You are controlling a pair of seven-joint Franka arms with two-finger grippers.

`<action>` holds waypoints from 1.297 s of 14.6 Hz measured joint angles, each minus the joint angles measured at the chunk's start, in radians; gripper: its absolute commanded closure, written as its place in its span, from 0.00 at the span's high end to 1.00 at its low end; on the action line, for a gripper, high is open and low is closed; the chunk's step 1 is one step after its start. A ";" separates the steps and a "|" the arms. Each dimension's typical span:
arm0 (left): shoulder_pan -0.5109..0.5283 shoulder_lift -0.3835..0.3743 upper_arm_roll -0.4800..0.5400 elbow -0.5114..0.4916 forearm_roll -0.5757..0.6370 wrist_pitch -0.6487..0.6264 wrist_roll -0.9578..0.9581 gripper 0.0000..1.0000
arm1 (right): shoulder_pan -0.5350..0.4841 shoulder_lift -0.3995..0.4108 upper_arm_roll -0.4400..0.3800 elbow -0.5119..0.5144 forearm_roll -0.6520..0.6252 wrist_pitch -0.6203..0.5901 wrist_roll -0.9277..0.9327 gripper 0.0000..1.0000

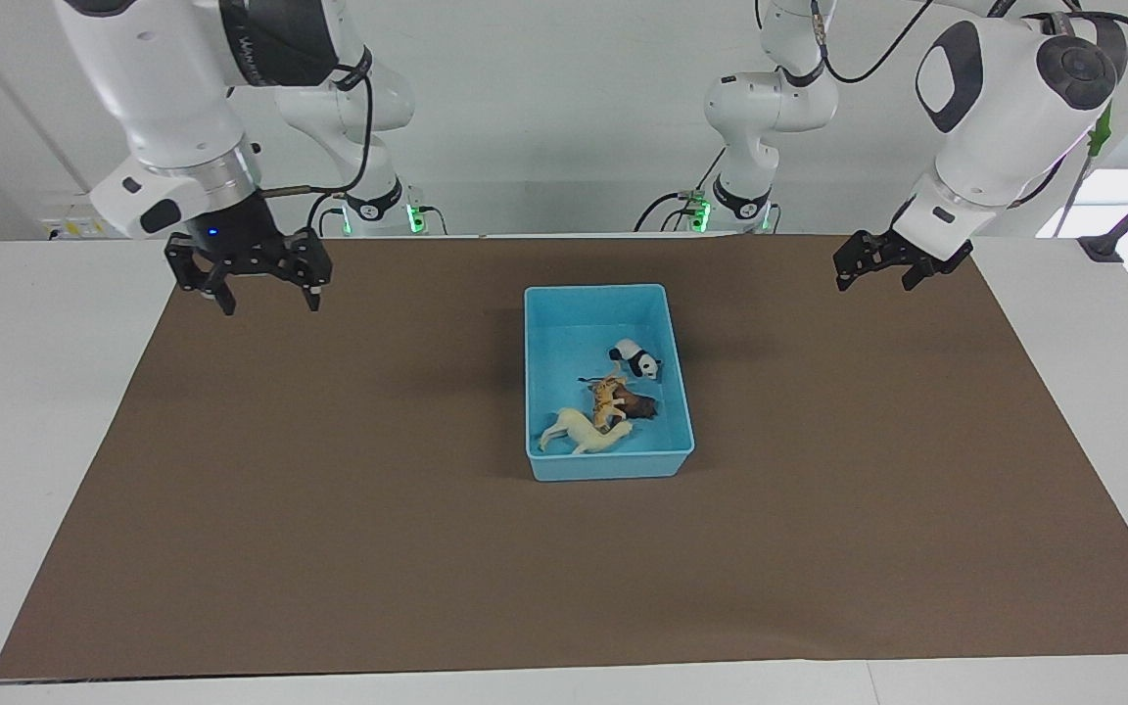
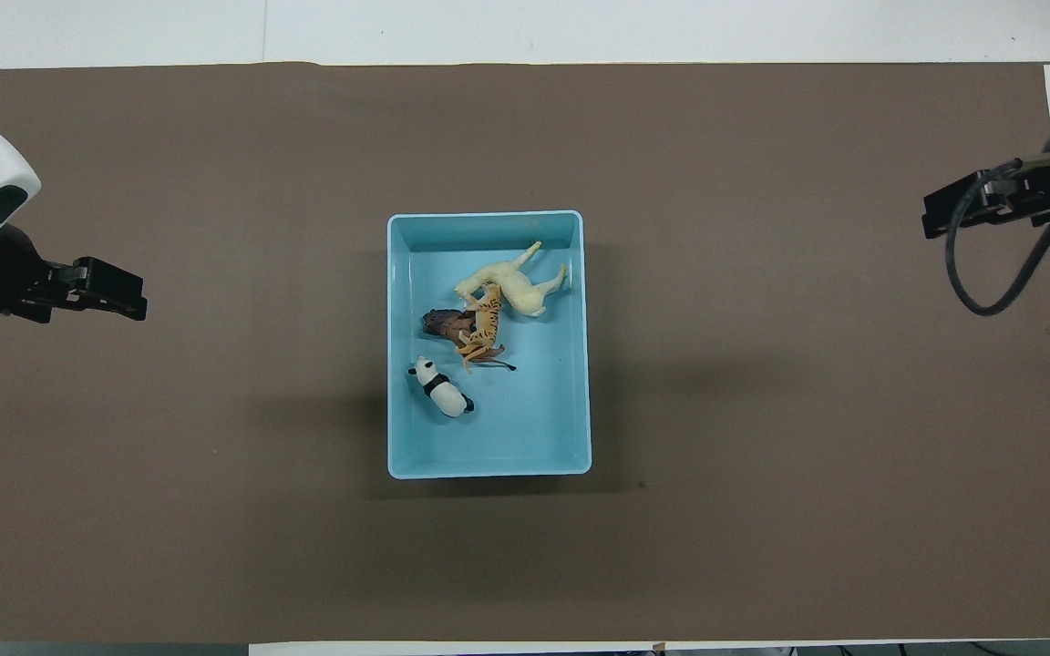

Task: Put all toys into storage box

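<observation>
Jaws wide, empty: right gripper (image 1: 265,300) raised over mat (image 1: 329,470) edge; left gripper (image 1: 875,272) likewise.

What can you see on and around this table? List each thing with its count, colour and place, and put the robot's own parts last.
storage box: one, light blue, middle of the mat.
alpaca: one, cream-white, in the box, farthest from the robots.
tiger: one, orange striped, in the box, against the lion.
lion: one, brown, in the box, beside the tiger.
panda: one, black-and-white, in the box, nearest the robots.
mat: one, brown, covering the table.
table: one, white.
left gripper: one, black, open, empty, over the mat's edge.
right gripper: one, black, open, empty, over the mat's corner.
</observation>
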 measured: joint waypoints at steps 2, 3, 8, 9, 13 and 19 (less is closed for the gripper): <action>-0.001 0.000 0.000 0.000 0.000 0.012 0.009 1.00 | -0.009 -0.028 0.001 -0.047 0.000 -0.016 -0.004 1.00; -0.001 0.000 0.000 0.000 -0.001 0.015 0.026 1.00 | -0.008 -0.052 0.003 -0.084 0.000 -0.012 -0.002 1.00; -0.002 0.000 -0.001 -0.001 -0.002 0.021 0.055 1.00 | -0.006 -0.133 0.007 -0.214 0.000 0.032 0.022 1.00; -0.002 0.000 -0.002 -0.001 -0.002 0.021 0.057 1.00 | -0.006 -0.138 0.007 -0.224 0.000 0.035 0.023 1.00; -0.004 0.000 -0.003 -0.001 -0.002 0.021 0.057 1.00 | -0.006 -0.142 0.007 -0.231 0.000 0.046 0.024 1.00; -0.003 0.000 0.006 -0.001 -0.002 0.021 0.057 1.00 | -0.021 -0.142 0.004 -0.232 0.002 0.106 0.024 1.00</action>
